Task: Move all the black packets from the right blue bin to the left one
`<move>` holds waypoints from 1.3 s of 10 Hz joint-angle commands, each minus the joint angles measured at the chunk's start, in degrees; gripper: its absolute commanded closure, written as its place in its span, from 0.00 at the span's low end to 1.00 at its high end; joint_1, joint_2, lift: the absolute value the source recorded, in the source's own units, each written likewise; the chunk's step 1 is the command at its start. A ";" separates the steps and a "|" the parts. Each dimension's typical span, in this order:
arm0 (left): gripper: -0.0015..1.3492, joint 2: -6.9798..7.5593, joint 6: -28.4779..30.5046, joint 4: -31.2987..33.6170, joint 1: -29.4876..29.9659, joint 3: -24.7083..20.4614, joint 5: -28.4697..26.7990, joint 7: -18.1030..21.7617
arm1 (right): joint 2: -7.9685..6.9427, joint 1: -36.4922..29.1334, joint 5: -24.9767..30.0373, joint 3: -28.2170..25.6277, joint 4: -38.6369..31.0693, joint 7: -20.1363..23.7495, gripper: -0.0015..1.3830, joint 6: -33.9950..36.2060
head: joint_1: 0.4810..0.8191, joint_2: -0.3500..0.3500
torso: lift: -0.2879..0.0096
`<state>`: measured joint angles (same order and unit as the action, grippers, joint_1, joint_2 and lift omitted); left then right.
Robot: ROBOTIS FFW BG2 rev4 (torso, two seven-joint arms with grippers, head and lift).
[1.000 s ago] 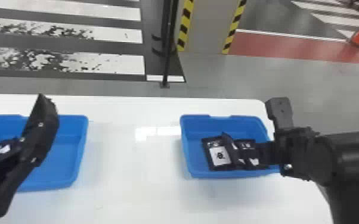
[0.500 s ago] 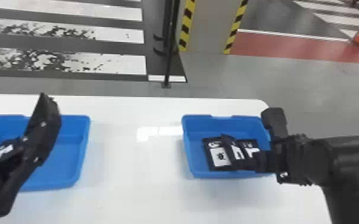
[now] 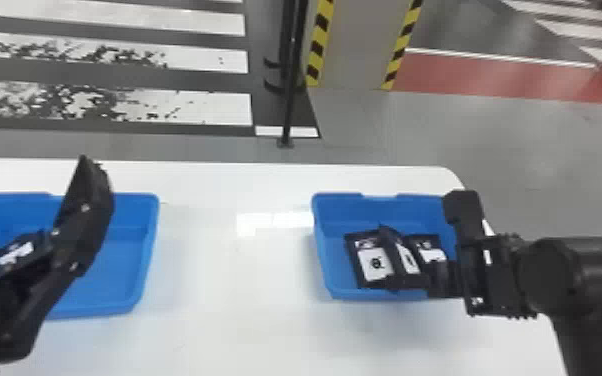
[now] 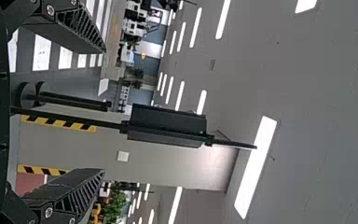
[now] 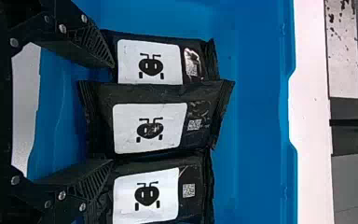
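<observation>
Black packets (image 5: 151,128) — three left in right bin (image 3: 326,255), at least one in left bin (image 3: 147,250) — left gripper (image 4: 104,111) and right gripper (image 5: 113,114) spread wide, gripping nothing.

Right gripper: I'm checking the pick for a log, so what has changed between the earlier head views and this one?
The right gripper has come down the head view and slightly left against the right bin. The whole scene has slid slightly rightward. Nothing was taken hold of or let go. The three packets there lie as before; the left gripper is still open by the left bin.
</observation>
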<state>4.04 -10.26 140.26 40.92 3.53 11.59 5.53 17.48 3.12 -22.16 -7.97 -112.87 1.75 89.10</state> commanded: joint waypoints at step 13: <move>0.11 -0.09 -1.56 -1.12 -0.14 -0.10 -0.28 0.00 | -0.17 5.18 2.74 0.89 6.34 -0.60 0.78 -1.07 | 0.63 0.23 | 0.50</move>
<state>3.94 -11.77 139.24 40.78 3.50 11.21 5.54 17.31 8.31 -19.53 -7.05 -107.37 1.14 88.20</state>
